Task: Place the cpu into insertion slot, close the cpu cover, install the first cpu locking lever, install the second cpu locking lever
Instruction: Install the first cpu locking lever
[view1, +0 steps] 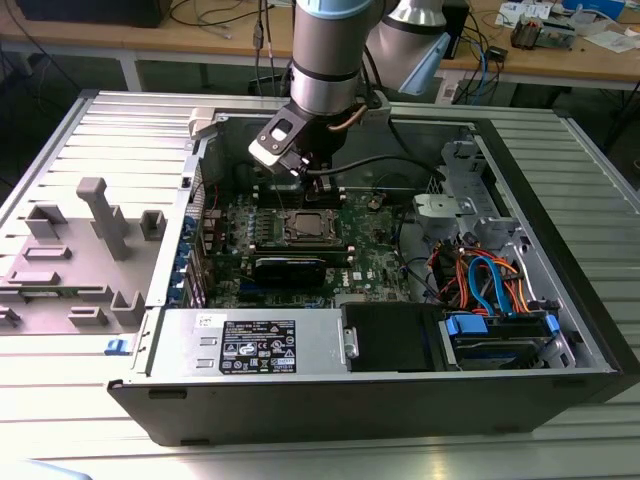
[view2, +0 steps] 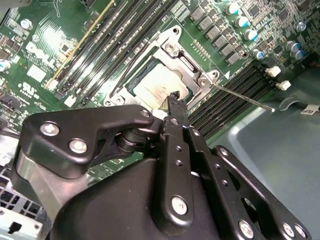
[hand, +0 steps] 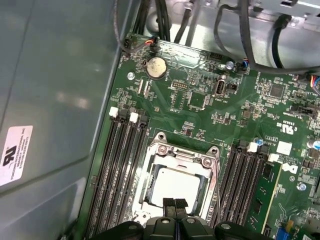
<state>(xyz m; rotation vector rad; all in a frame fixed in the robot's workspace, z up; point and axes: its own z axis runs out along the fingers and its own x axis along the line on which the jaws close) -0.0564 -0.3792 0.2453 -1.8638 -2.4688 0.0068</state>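
Observation:
The cpu (hand: 176, 186) lies flat in the insertion slot (view1: 305, 228), its silvery-beige top (view2: 161, 86) showing through the window of the cpu cover (hand: 183, 156). The cover (view2: 186, 59) lies down over the slot as a silvery frame. My gripper (hand: 175, 204) hangs just above the cpu's edge, fingertips (view2: 173, 101) pressed together with nothing between them. One thin locking lever (view2: 245, 98) sticks out sideways from the slot over the black memory slots. A second wire lever (view2: 124, 67) runs along the slot's other side. In the exterior view the gripper (view1: 312, 178) hovers over the slot.
Long black memory slots (hand: 122, 170) flank the socket on both sides. A round coin battery (hand: 155, 66) and black cables (hand: 250, 45) sit beyond it. The case wall (hand: 55, 90) rises close by. Drive bays with blue and orange cables (view1: 490, 285) fill the exterior view's right.

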